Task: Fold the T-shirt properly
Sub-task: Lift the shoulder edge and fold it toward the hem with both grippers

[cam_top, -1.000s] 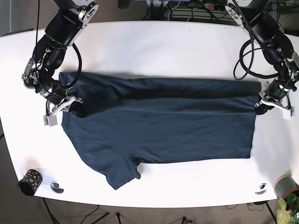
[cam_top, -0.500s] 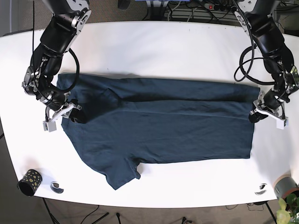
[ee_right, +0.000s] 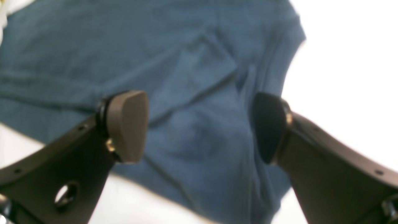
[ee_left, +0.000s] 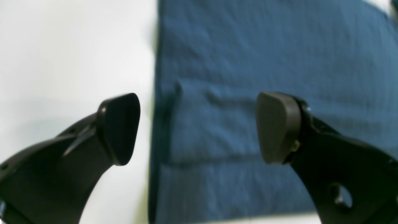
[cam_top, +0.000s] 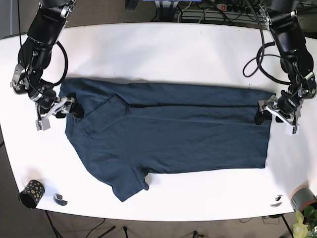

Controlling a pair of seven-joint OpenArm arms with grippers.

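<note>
The dark blue T-shirt (cam_top: 168,134) lies flat across the white table (cam_top: 163,54), its far long edge folded over toward the middle. One sleeve sticks out at the near left. My left gripper (cam_top: 274,113) (ee_left: 197,127) hovers open over the shirt's right hem (ee_left: 248,77); one finger is above the table, the other above cloth. At the collar end, my right gripper (cam_top: 58,109) (ee_right: 197,126) is open above the wrinkled fabric (ee_right: 186,77). Neither holds anything.
A black dotted cup (cam_top: 31,193) and a small round object (cam_top: 60,199) sit at the near left corner. Another small round object (cam_top: 277,200) and a grey pot with a plant (cam_top: 303,199) are at the near right. Cables (cam_top: 198,11) run behind the table.
Both grippers have opened. The right gripper shifted left along the collar end. The left gripper moved slightly over the hem. The shirt's folded strip lies flatter.
</note>
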